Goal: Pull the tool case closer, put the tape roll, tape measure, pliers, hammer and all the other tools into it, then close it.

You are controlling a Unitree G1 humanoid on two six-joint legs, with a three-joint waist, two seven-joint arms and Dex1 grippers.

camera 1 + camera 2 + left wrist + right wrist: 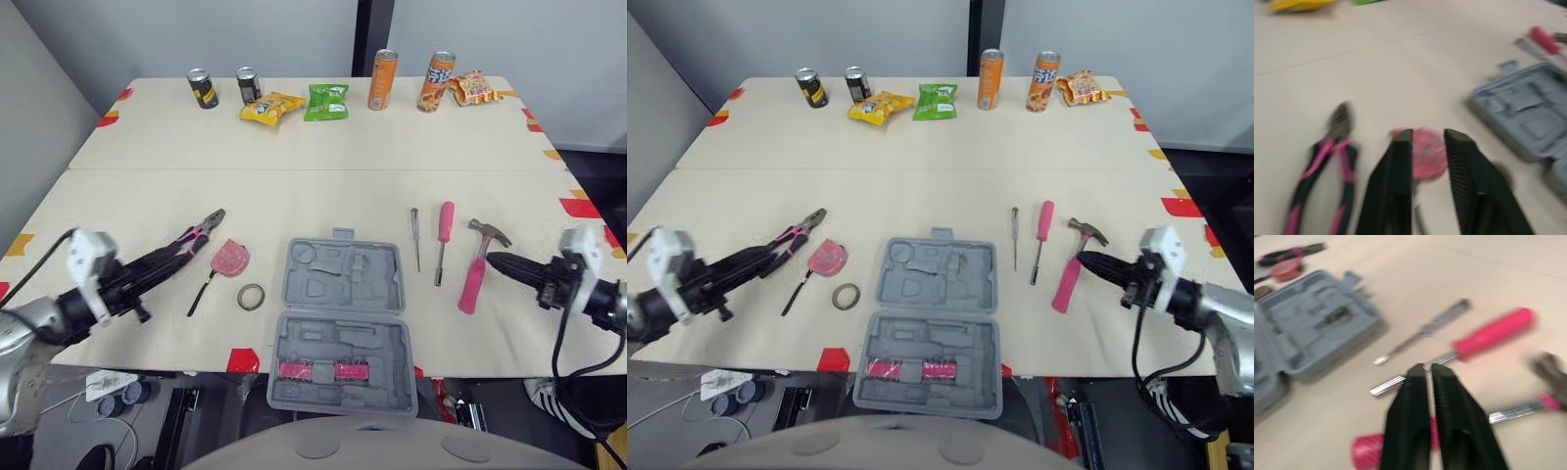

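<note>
Left eye view puts the tool case (343, 323) at the middle of the near side of the surface (294, 196). It lies open and flat, hinge across the middle, and its near half juts past the surface's edge. That near half holds two pink pieces (318, 370) in its moulded slots. None of the loose tools are in it.

To the left of the case, the tape roll (251, 297) lies flat just beside it. The pink tape measure (230, 258) sits a little farther back and left, and the pliers (199, 233) with pink-and-black handles lie beyond that. My left jaws are released, with a clear gap between the two fingers. They hang low by the pliers' handles and point toward the tape measure, which shows through the gap in the left wrist view.

To the right of the case lie a slim grey screwdriver (415, 238), a pink-handled screwdriver (443, 235) and the hammer (480, 264) with its pink handle, side by side and apart from one another. My right jaws are clenched on nothing, their tip just beside the hammer's handle on its outer side. I cannot tell whether they touch it.

Along the far edge stand two dark cans (202, 88) and two orange cans (382, 78), with a yellow bag (271, 106), a green bag (326, 101) and an orange bag (475, 88) among them.
</note>
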